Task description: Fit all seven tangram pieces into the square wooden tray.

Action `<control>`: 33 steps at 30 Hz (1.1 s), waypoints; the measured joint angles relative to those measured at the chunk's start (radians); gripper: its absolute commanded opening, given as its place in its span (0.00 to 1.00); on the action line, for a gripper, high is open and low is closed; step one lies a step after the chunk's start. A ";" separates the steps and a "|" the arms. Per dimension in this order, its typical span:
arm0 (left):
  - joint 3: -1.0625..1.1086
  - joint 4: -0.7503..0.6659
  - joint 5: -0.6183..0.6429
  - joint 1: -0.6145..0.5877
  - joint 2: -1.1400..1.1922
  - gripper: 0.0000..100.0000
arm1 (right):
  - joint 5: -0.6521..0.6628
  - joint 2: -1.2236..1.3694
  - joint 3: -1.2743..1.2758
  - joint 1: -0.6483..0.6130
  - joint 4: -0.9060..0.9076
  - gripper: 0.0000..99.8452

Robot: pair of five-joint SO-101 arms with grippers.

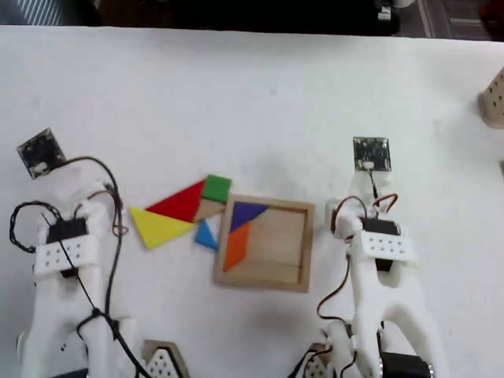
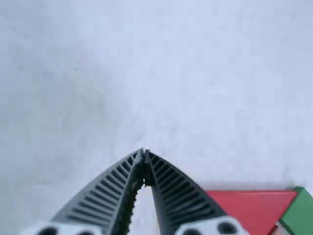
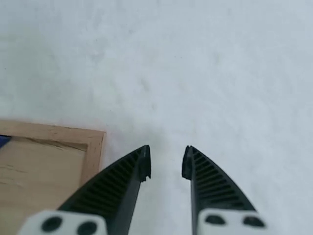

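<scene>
White table (image 1: 260, 94) bears tray (image 1: 309, 246); beyond, perhaps floor (image 1: 236, 11).

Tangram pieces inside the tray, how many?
2: a purple triangle in the far left corner of the tray, and an orange parallelogram beside it along the left wall.

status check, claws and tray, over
left claw shut, right claw open, both empty. tray holds purple piece, orange piece; five loose pieces beside it. nothing in the way.

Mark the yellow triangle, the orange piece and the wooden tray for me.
yellow triangle (image 1: 157, 228), high view, middle of its top face.
orange piece (image 1: 236, 246), high view, centre of its face, lying in the tray.
wooden tray (image 1: 277, 242), high view, bare part of its floor.
</scene>
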 measured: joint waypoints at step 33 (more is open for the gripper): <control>-0.370 0.008 0.000 -0.115 0.578 0.02 | 0.118 0.000 0.023 -0.101 -0.003 0.12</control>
